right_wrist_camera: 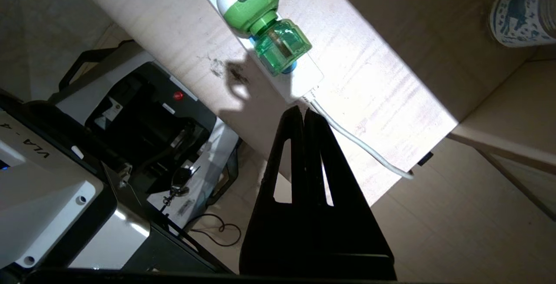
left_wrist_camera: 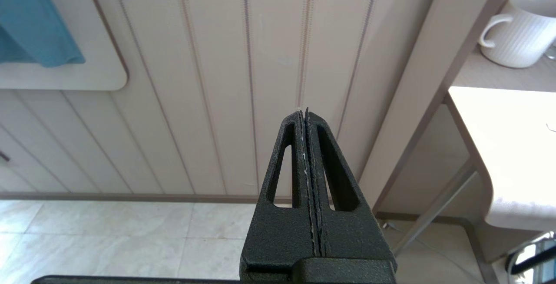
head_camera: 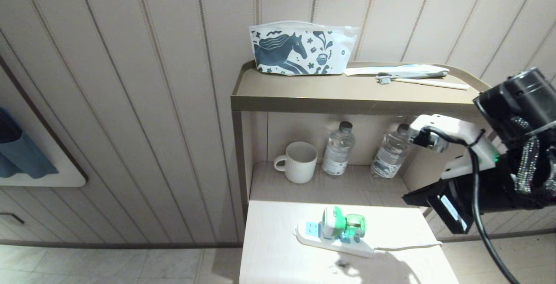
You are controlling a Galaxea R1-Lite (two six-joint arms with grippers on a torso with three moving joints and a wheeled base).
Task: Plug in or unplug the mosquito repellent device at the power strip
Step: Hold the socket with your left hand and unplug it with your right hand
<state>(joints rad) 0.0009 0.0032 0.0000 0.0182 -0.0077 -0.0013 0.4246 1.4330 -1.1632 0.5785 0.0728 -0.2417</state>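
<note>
Mosquito repellent device [head_camera: 336, 225]: plugged into power strip [head_camera: 332, 240] on pale table [head_camera: 278, 258]. Right gripper [right_wrist_camera: 304, 112]: fingers together, empty, near the strip's cord end, apart from device. Left gripper [left_wrist_camera: 306, 114]: closed, left of table.

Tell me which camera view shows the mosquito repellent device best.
The right wrist view: the mosquito repellent device appears large, with its green top and translucent bottle clear, seated on the power strip. The head view shows it smaller. The left wrist view does not show it.

Pale table [head_camera: 278, 258] under power strip [head_camera: 332, 241]; shelf [head_camera: 278, 184] bearing mug [head_camera: 299, 162].
</note>
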